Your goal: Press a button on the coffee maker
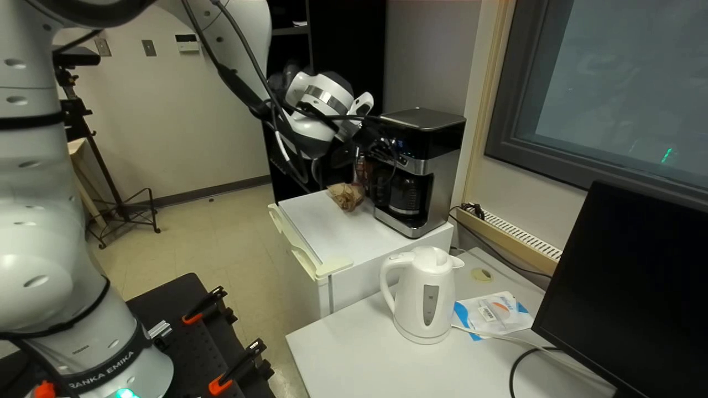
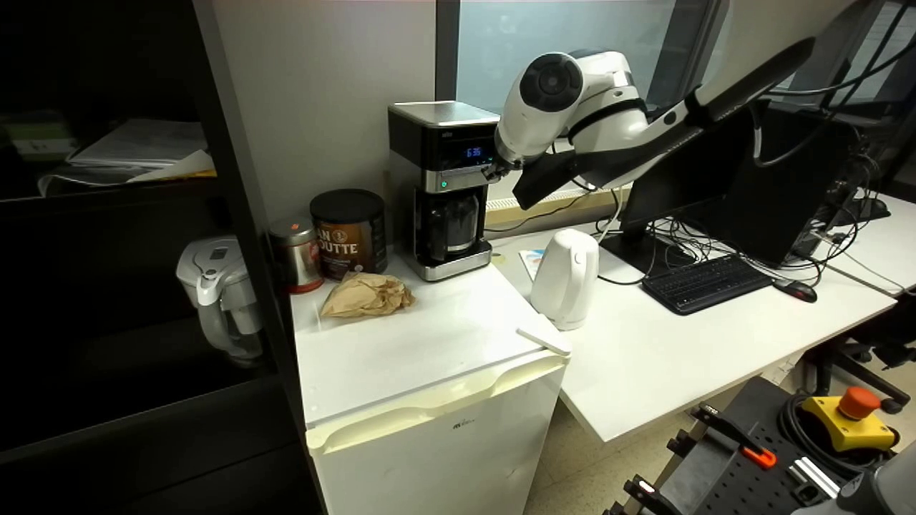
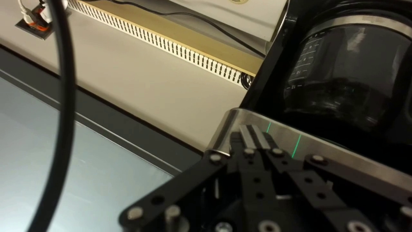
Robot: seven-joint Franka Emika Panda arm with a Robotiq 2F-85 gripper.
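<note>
Presently, one boxy black-and-silver drip coffee maker point(image 1: 428, 166), with one dark glass carafe point(image 2: 456, 223) seated inside, stands upright on one white compact refrigerator point(image 2: 408, 350), at a rear corner of the top; both exterior views show it. One black metal tool point(image 3: 252, 132) is positioned at the upper front of the machine. In the wrist view its two fingers point(image 3: 261, 138) lie nearly together, a thin gap between them, with nothing visible in their hold. Their tips overlap the brushed silver band point(image 3: 283, 137) of the coffee maker in that view; contact cannot be determined.

Also on the refrigerator: one crumpled brown paper bag point(image 2: 368, 295), one large brown canister point(image 2: 351, 239) with a black lid, and one smaller silver-and-red tin point(image 2: 297, 254). The adjoining white desk point(image 2: 680, 350) carries one white plastic kettle point(image 1: 417, 298), upright, with one flat white-and-blue packet point(image 1: 492, 314) beside it. Two black-and-orange clamps point(image 1: 206, 305) appear in each exterior view.

In an exterior view only: one clear-and-white water pitcher point(image 2: 222, 286) in a black shelving unit point(image 2: 232, 143), one black keyboard point(image 2: 705, 282) and one black mouse point(image 2: 794, 289); the blue display point(image 2: 474, 152) and one green indicator point(image 2: 444, 184) are also distinct there. The wrist view alone shows two thin green lines point(image 3: 296, 145) across the band, and resolves the graduated markings on the carafe.
</note>
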